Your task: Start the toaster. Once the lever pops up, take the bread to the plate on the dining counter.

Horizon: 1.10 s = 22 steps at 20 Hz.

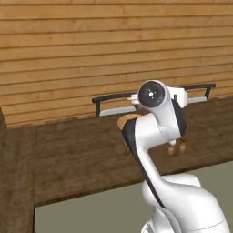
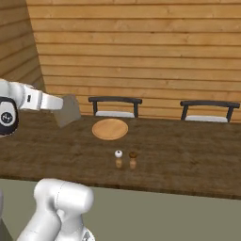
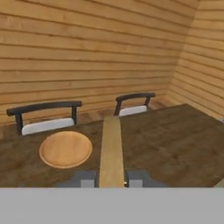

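Plate (image 2: 109,129) bare, near surface (image 2: 188,160) far edge. Claw (image 3: 111,179) grasping bread (image 3: 110,153) edge-on, above surface, beside plate.

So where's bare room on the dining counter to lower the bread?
The plate is bare. The dining counter lies open right of the two shakers and left of the plate. Tightest between plate and shakers. The claw grips the bread.

Plate (image 2: 109,129) on dining counter (image 2: 188,155); two shakers (image 2: 125,160) just before it; two chairs (image 2: 115,107) behind the counter, against wall.
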Available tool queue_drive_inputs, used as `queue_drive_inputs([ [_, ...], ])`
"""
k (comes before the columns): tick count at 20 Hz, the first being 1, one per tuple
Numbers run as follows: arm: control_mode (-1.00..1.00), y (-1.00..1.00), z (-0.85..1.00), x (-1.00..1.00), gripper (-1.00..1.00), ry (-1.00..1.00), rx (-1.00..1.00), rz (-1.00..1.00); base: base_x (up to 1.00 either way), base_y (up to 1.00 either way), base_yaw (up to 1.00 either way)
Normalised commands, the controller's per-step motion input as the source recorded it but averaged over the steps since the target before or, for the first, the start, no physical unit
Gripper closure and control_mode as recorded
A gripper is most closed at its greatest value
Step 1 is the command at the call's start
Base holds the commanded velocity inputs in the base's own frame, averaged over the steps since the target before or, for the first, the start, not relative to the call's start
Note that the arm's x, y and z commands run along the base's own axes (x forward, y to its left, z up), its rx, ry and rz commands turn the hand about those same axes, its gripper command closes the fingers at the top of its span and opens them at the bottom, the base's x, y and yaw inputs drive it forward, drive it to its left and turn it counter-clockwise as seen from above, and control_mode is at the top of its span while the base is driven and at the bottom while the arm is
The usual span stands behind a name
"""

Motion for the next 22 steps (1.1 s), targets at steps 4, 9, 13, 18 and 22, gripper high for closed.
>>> queue_drive_inputs([
  [4, -1.00, 0.00, 0.00, 0.78, 1.00, 0.33, -0.19, -0.32, 0.00, 0.00, 0.00],
  [9, -1.00, 0.00, -0.36, 0.72, 1.00, 0.13, -0.18, -0.09, 0.00, 0.00, 0.00],
  [13, -1.00, 0.00, -0.48, 0.70, 1.00, 0.00, -0.18, 0.00, 0.00, 0.00, 0.00],
  [18, -1.00, 0.00, -0.28, 0.79, 1.00, 0.00, -0.10, 0.00, 0.00, 0.00, 0.00],
  [22, -1.00, 0.00, -0.14, 0.82, 1.00, 0.04, -0.02, 0.00, 0.00, 0.00, 0.00],
])
